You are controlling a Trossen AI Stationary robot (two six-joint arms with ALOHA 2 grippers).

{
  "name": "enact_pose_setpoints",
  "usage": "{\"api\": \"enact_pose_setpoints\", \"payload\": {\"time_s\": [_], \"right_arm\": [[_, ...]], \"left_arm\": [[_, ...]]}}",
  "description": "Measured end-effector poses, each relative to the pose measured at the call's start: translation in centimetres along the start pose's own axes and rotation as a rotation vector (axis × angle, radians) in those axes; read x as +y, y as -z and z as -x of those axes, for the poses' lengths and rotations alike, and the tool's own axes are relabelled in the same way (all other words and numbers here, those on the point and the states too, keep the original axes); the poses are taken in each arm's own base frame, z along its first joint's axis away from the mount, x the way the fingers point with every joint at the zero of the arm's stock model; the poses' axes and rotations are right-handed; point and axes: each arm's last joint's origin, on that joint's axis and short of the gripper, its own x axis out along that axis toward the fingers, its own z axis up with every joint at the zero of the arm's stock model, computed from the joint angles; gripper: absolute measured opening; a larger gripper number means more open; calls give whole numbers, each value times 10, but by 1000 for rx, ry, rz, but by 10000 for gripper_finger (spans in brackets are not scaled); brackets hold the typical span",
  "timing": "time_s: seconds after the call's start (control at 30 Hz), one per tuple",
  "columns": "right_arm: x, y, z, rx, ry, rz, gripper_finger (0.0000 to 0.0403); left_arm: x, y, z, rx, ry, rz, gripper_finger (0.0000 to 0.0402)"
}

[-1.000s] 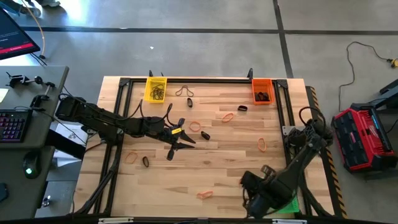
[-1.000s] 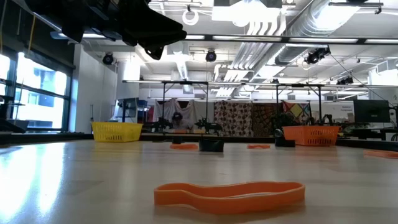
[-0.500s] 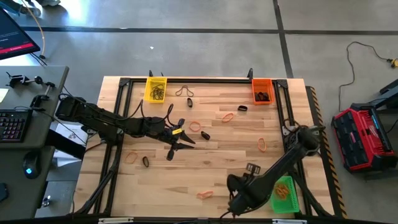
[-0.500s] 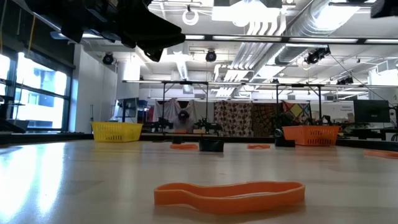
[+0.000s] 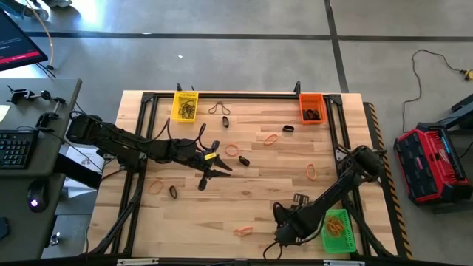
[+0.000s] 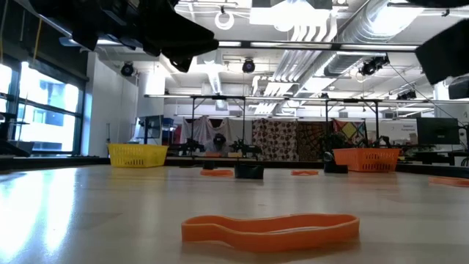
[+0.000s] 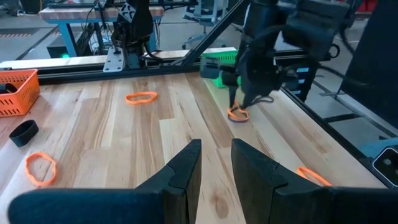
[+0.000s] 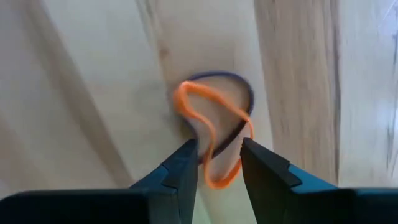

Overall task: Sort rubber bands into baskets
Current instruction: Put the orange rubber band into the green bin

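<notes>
Red and black case (image 5: 427, 165) on floor right of wooden worktop (image 5: 259, 196); keyboard (image 5: 15, 150) at left.

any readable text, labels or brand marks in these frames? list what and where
None readable.
Monitor at the high view's left edge: red lines on screen, too small to read.
Red and black case on the floor: no legible brand.
Yellow basket, orange basket, green basket: no labels visible.

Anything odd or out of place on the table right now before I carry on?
Nothing damaged or spilled. Loose rubber bands lie scattered on the table; the right gripper hangs over an orange one.
</notes>
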Motion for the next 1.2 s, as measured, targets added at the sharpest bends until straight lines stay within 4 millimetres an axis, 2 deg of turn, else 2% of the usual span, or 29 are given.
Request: {"api": "enact_pose_setpoints", "payload": {"time_s": [0.13, 0.43, 0.57, 0.77, 0.87, 1.2], "right_arm": [[-3, 2, -7, -8, 21, 10, 112], [-2, 1, -9, -29, 4, 36, 109], [-2, 1, -9, -21, -10, 34, 82], [-1, 1, -9, -2, -23, 34, 12], [-2, 1, -8, -4, -25, 33, 8], [-11, 6, 26, -115, -77, -21, 1]], "left_arm": [[0, 0, 0, -2, -9, 0, 80], [0, 0, 0, -1, -13, 1, 80], [0, 0, 0, -1, -14, 1, 80], [0, 0, 0, -1, -13, 1, 80], [0, 0, 0, -1, -14, 1, 80], [0, 0, 0, -1, -14, 17, 80]]}}
